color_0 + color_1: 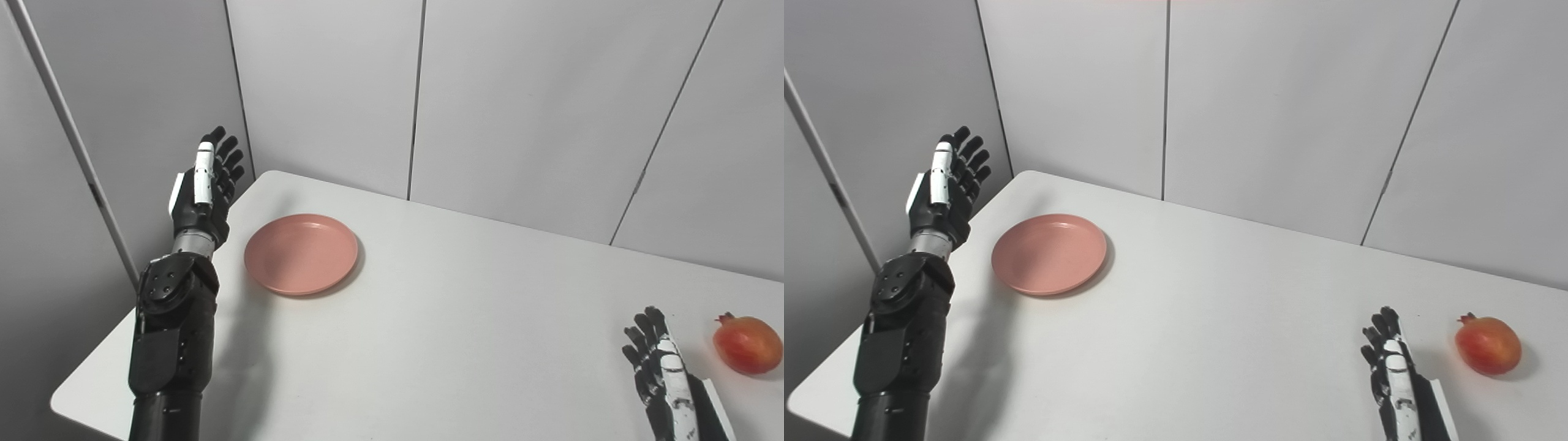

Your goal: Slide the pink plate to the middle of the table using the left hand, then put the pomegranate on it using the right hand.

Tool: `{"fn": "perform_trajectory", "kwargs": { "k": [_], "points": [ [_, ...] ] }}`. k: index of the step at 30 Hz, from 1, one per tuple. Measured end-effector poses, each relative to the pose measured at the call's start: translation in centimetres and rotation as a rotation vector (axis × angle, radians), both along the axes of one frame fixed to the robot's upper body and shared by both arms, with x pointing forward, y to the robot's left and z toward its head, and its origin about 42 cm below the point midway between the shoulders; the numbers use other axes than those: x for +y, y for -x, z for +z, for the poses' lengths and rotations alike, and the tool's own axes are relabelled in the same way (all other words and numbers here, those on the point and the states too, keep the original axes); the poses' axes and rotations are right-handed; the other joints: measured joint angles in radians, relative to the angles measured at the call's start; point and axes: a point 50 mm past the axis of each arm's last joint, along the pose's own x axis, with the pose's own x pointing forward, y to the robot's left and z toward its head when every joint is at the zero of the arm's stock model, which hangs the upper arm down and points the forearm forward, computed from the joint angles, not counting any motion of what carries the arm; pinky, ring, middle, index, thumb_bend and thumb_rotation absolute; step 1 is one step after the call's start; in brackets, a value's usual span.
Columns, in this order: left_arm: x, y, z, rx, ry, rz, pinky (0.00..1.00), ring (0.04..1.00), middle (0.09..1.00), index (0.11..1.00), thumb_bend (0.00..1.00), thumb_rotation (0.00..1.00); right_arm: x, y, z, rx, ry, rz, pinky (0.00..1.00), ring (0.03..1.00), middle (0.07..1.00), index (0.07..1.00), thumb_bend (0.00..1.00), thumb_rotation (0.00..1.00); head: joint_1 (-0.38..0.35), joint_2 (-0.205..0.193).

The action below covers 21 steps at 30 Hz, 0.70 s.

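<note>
The pink plate [301, 253] lies flat on the white table [465, 318], toward its far left corner. My left hand [206, 187] is raised above the table's left edge, just left of the plate, open with fingers spread and holding nothing. The red pomegranate [747, 344] lies on the table at the right, near the front. My right hand [660, 373] rests low at the front right, just left of the pomegranate and apart from it, open and empty.
Grey wall panels [508, 92] close off the back and left of the table. The table's rounded left corner [61, 401] and left edge run under my left forearm [168, 343]. Bare tabletop lies between the plate and the pomegranate.
</note>
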Motion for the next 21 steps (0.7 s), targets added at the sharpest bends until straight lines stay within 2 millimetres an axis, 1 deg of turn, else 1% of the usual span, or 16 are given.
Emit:
{"fn": "perform_trajectory", "kwargs": {
  "k": [3, 5, 10, 17, 21],
  "points": [
    [0.6, 0.2, -1.1, 0.032, 0.016, 0.020, 0.96, 0.943, 0.939, 0.918, 0.33, 1.00, -0.1, 0.0, 0.0, 0.001, -0.004, -0.001, 1.00, 1.000, 1.000, 1.000, 0.07, 1.00, 0.000, 0.002],
    [0.9, 0.5, -1.5, 0.043, 0.025, 0.036, 0.96, 0.940, 0.938, 0.919, 0.33, 1.00, -0.1, 0.0, 0.0, 0.002, -0.004, 0.000, 1.00, 1.000, 1.000, 1.000, 0.07, 1.00, 0.000, 0.002],
    [1.5, 0.8, -2.1, 0.040, 0.034, 0.057, 0.95, 0.933, 0.934, 0.919, 0.33, 1.00, 0.0, 0.0, 0.1, 0.000, -0.002, 0.001, 1.00, 1.000, 1.000, 1.000, 0.06, 1.00, 0.005, 0.002],
    [1.9, 1.0, -2.7, 0.043, 0.071, 0.062, 0.92, 0.911, 0.911, 0.896, 0.32, 1.00, -0.1, 0.0, 0.1, 0.000, 0.007, -0.002, 1.00, 1.000, 1.000, 1.000, 0.05, 1.00, 0.008, 0.003],
    [2.2, 0.8, -4.3, 0.089, 0.106, 0.067, 0.92, 0.904, 0.903, 0.889, 0.32, 1.00, -0.2, 0.0, 0.1, 0.000, 0.004, -0.003, 1.00, 1.000, 1.000, 1.000, 0.05, 1.00, 0.009, 0.003]
  ]
}}
